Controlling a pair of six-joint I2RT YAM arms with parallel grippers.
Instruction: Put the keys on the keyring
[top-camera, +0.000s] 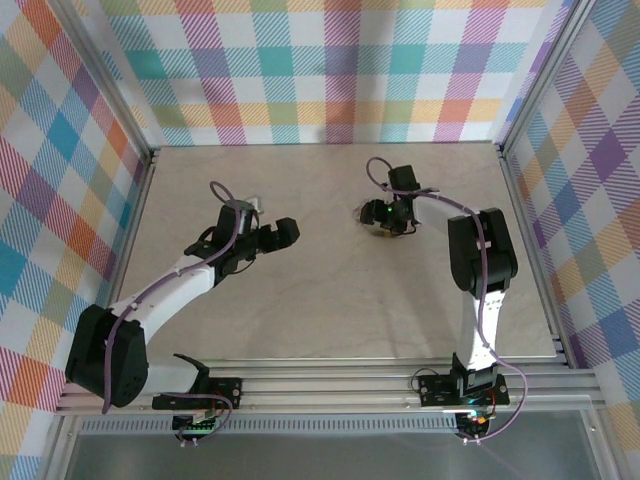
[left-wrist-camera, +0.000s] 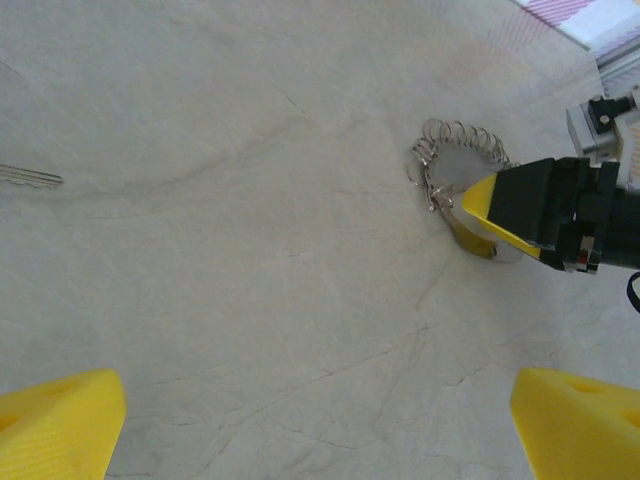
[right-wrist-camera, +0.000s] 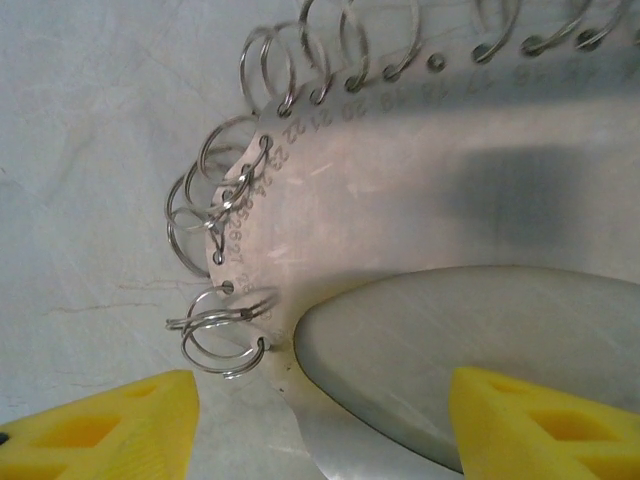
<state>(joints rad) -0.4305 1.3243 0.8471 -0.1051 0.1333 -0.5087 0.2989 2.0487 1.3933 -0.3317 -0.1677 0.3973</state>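
2 arms reach over a pale, marble-patterned table (top-camera: 330, 310) walled in by plaid cloth (top-camera: 330, 70). Seen from above, the left gripper (top-camera: 275, 232) hangs over the left half of the table, while the right gripper (top-camera: 383, 222) sits low at the centre-right, right at the keyring (top-camera: 363, 211).

The keyring is a flat, silver metal plate (right-wrist-camera: 400, 180) lying on the table. Small numbered holes run along its curved rim, and many thin split rings (right-wrist-camera: 215, 205) hang through them, some overlapping in a cluster at the left of the curve. A smooth grey oval area (right-wrist-camera: 450, 350) takes up the plate's near part.

In the right wrist view, the right gripper (right-wrist-camera: 320, 385) has its 2 yellow fingers (right-wrist-camera: 100, 430) spread apart, astride the near part of the plate. The left finger is apart from the plate's edge, so nothing is clamped; whether the right finger touches the metal I cannot tell.

In the left wrist view, the left gripper (left-wrist-camera: 318, 400) is released wide, its yellow fingertips (left-wrist-camera: 60, 425) at the 2 lower corners with bare table between them. Farther off lies the keyring (left-wrist-camera: 455, 165), with the right gripper (left-wrist-camera: 482, 225) just over its edge. Well apart from it, at the view's left edge, lies a thin silver blade (left-wrist-camera: 30, 177); it is too slim and cut off to say whether it is a key.
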